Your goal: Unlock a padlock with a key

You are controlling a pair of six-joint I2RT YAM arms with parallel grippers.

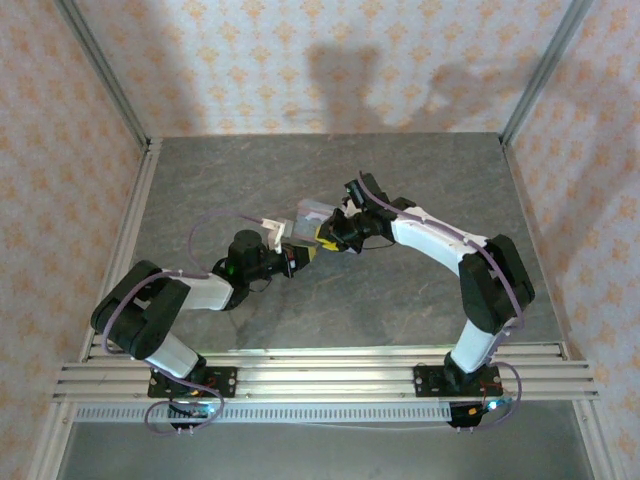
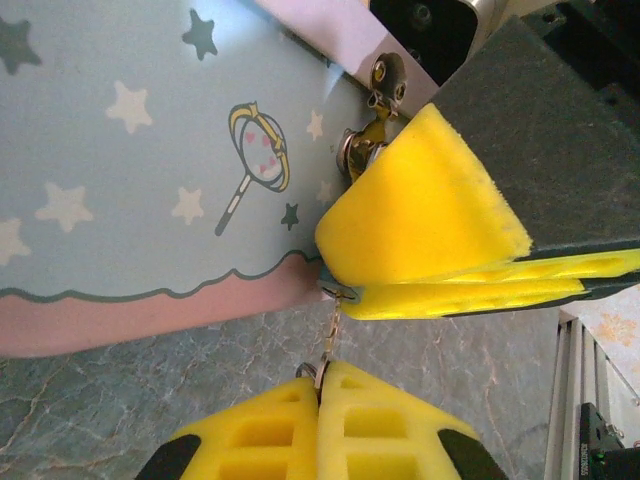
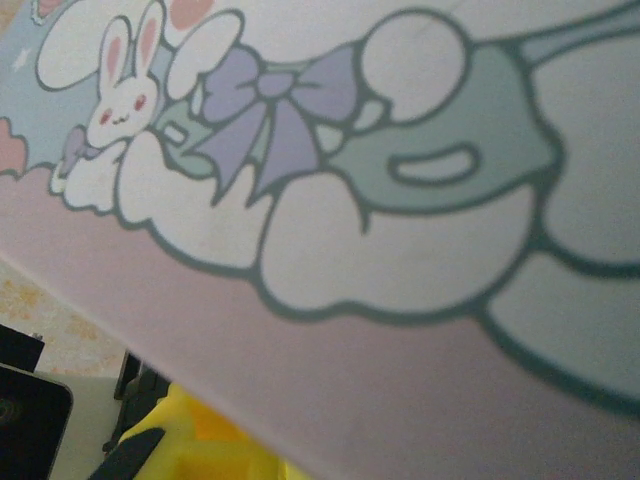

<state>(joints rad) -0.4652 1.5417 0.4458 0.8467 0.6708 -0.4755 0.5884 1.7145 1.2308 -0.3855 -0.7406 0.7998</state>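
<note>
In the left wrist view my left gripper (image 2: 322, 385) is shut on the key (image 2: 331, 335), a thin pale metal strip standing up from between its yellow fingers (image 2: 270, 430). The key's tip reaches the padlock (image 2: 330, 280), of which just a dark sliver and a small ring show. My right gripper (image 2: 338, 287) comes in from the right, its yellow fingers (image 2: 430, 220) pressed together on the padlock. From above, the left gripper (image 1: 298, 252) and right gripper (image 1: 326, 240) meet mid-table beside the tin.
The light-blue tin box (image 2: 120, 170) with stars and a pink band sits right beside both grippers, its metal clasp (image 2: 365, 145) close to the right fingers. Its bunny lid (image 3: 330, 200) is close to the right wrist camera. Grey stone tabletop (image 1: 400, 300) surrounds them.
</note>
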